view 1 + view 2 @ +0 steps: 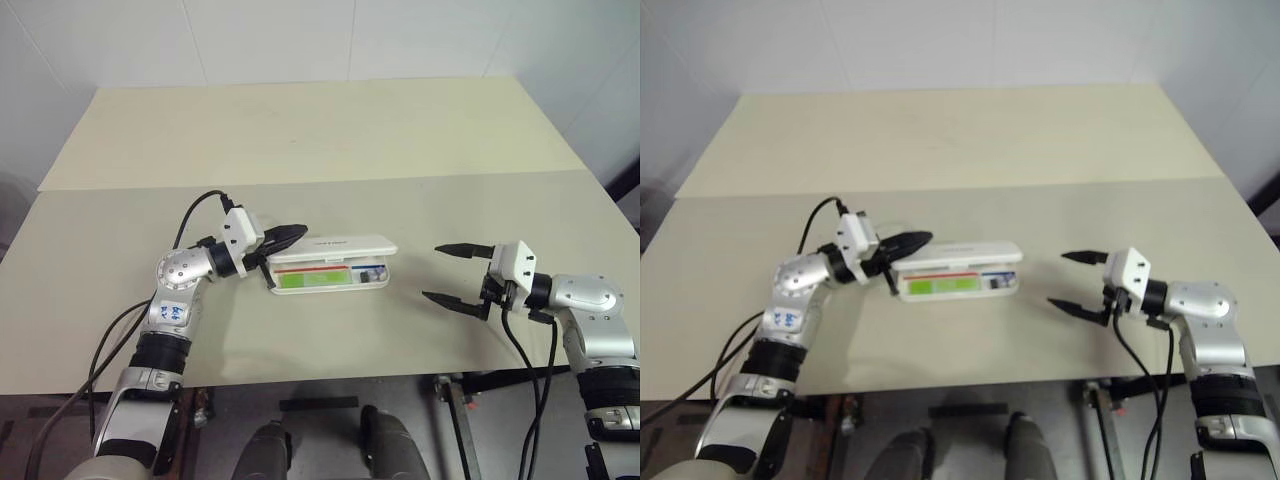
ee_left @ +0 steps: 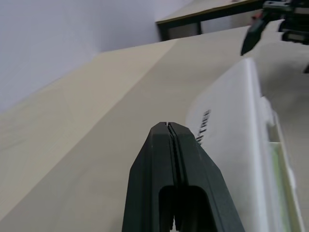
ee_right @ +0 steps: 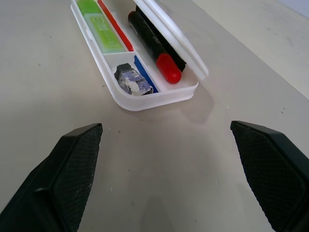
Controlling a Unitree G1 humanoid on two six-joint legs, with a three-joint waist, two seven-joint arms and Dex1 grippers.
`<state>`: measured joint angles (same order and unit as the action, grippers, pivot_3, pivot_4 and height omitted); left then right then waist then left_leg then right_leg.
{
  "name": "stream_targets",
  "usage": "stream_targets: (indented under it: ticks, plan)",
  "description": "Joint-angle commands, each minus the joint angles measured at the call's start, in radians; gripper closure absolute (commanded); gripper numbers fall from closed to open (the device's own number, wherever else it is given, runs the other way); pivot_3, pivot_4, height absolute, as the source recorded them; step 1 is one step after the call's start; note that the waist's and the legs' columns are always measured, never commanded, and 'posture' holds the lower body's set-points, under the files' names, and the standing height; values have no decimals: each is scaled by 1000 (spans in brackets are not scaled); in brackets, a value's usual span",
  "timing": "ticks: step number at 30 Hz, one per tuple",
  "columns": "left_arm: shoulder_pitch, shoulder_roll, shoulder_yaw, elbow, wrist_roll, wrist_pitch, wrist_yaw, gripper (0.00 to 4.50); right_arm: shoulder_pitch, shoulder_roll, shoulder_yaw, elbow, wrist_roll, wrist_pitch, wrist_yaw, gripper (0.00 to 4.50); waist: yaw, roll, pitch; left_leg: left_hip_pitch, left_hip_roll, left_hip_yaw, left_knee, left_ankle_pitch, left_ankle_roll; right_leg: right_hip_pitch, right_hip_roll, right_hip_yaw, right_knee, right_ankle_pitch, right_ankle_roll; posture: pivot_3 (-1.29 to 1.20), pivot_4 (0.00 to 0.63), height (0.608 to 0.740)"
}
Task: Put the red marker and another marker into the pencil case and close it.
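The white pencil case (image 1: 372, 281) lies at mid-table with its lid (image 1: 340, 246) lowered most of the way over the tray. Inside, the red marker (image 3: 155, 50) lies along the back under the lid, red cap toward my right gripper. The flat light-green block (image 3: 98, 21) lies along the front. My left gripper (image 1: 298, 233) is shut and empty, its tip at the lid's left rear end beside the dark lettering (image 2: 204, 126); I cannot tell whether it touches. My right gripper (image 1: 432, 272) stands open and empty a short way right of the case.
A short purple-grey stub (image 3: 131, 80) sits in the tray's small right compartment beside a blue stripe. A seam (image 1: 300, 184) between two tabletops runs across behind the case. The table's front edge (image 1: 330, 376) is close below both grippers.
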<state>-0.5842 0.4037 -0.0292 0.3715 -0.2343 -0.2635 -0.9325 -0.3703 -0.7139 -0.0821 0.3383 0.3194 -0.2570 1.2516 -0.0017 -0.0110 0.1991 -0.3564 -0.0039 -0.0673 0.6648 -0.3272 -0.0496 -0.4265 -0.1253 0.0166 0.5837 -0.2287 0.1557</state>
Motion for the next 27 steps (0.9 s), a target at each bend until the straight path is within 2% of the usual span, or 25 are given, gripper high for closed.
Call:
stream_targets:
  ticks: [1,10,18,24,27]
  plan:
    - [7,33,-59,-26,24,54,-78,4453,20,-5,-17,-98,15,33,-35,0,0,0,0,0,0,0,0,0,0,0,0,0,0,0,0,0,150,740]
    - [-3,53,-139,-29,75,234,-111,4453,74,-20,-35,-325,31,190,-129,0,4,0,0,0,0,0,1,-1,2,0,0,0,1,0,0,0,150,740]
    - [-31,71,-203,-77,121,393,-125,4453,125,-8,-48,-412,38,243,-196,0,1,0,0,3,-1,-1,1,-1,4,3,0,1,0,0,0,0,150,740]
    - [-35,98,-203,-143,107,467,-129,4453,148,2,-41,-434,38,248,-229,0,-2,0,0,4,-1,-1,1,-1,5,3,0,2,1,0,0,0,150,740]
    - [-2,118,-152,-189,66,468,-127,4453,157,2,-39,-455,41,261,-243,0,-5,0,0,4,0,-1,1,-1,5,3,0,2,1,0,0,0,150,740]
